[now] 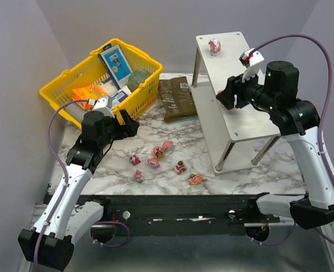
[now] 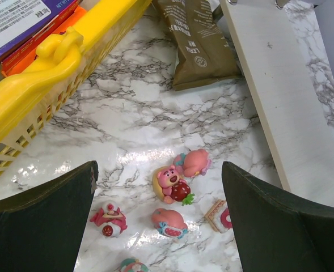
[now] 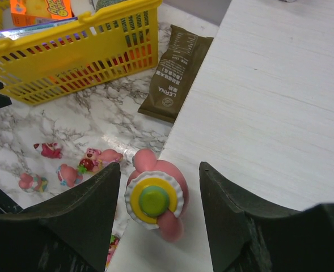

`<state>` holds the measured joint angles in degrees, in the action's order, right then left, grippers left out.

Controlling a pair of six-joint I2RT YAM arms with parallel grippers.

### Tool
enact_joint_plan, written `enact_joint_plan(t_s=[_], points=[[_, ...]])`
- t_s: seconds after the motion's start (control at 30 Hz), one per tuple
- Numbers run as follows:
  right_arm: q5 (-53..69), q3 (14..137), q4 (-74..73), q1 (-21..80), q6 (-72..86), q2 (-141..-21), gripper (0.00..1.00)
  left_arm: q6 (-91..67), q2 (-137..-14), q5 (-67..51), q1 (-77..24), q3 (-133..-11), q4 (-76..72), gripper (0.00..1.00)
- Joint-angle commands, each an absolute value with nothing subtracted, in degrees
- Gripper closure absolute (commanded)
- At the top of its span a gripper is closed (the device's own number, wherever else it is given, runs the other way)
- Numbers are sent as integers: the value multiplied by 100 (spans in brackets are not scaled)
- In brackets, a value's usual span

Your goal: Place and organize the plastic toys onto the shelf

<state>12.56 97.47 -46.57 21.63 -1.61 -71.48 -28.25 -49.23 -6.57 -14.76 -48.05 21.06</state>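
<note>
While a scatter of small toys [image 1: 181, 167] lies loose on the marble table [image 1: 104, 173] just past the arm bases, the left gripper [image 2: 158, 170] hangs over them with its jaws spread wide and nothing held. Directly under it is a pink bear with a strawberry [image 2: 170, 184], touching a rounded pink figure [image 2: 194, 161] behind it.
- Risk here: the pieces sit close together. A descent onto the bear could pinch its neighbour too, or flick one away across the glossy top.

Further out, the right gripper [image 3: 160, 167] is at the left edge of the shelf [image 1: 254, 107] top board. Between its fingers is a pink toy with a yellow-and-green disc [image 3: 154, 199]. The jaws look parted wider than the toy, with a gap on one side, so it is judged not clamped. Contact with the other finger cannot be ruled out.
- Main hazard: this toy sits right on the board's edge and part of it seems to overhang. A finger brushing it while pulling back would likely tip it off to the table below.
- Its rounded shape suggests it may also roll.

Farthest away, one toy [image 1: 214, 45] sits at the board's back end, well apart. A yellow basket [image 1: 59, 85] and a brown packet [image 1: 175, 97] lie beyond the table toys. The packet is just beside the shelf legs, where a dropped piece could land.
</note>
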Motion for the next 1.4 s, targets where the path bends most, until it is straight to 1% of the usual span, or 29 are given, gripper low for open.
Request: enact_joint_plan(t_s=[0.0, 0.17, 0.27, 0.3, 0.37, 0.4, 0.47, 0.63, 0.87, 1.03, 1.27, 1.37], points=[[1476, 9607, -4659, 2109, -263, -7076, 37, -2698, -4957, -730, -1503, -4992, 2100, 1], [1547, 9492, -4632, 2083, -308, -7031, 42, -2646, -5001, -694, -1503, -5027, 2101, 1], [1582, 9483, -4641, 2074, -316, -7031, 48, -2628, -5036, -694, -1503, -5036, 2101, 1], [1582, 9501, -4632, 2066, -282, -7031, 54, -2628, -5045, -703, -1503, -5045, 2101, 1], [1582, 9510, -4597, 2065, -220, -7031, 60, -2610, -5054, -694, -1503, -5045, 2092, 1], [1547, 9501, -4553, 2065, -159, -7023, 69, -2602, -5062, -694, -1503, -5045, 2092, 1], [1459, 9492, -4500, 2065, -79, -7075, 76, -2602, -5062, -694, -1503, -5045, 2092, 1], [986, 9536, -4140, 2065, 368, -7216, 79, -2602, -5071, -694, -1503, -5045, 2083, 1], [335, 10177, -3920, 2065, 747, -7839, 80, -2637, -5106, -686, -1503, -5054, 2065, 1], [-403, 10458, -3771, 2065, 870, -8191, 81, -2681, -5106, -694, -1503, -5019, 2039, 1], [-633, 10538, -3340, 2074, 774, -8490, 80, -2698, -5142, -677, -1503, -5036, 2013, 1], [-746, 10739, -3349, 2074, 747, -8701, 78, -2698, -5185, -668, -1503, -5062, 1995, 1]])
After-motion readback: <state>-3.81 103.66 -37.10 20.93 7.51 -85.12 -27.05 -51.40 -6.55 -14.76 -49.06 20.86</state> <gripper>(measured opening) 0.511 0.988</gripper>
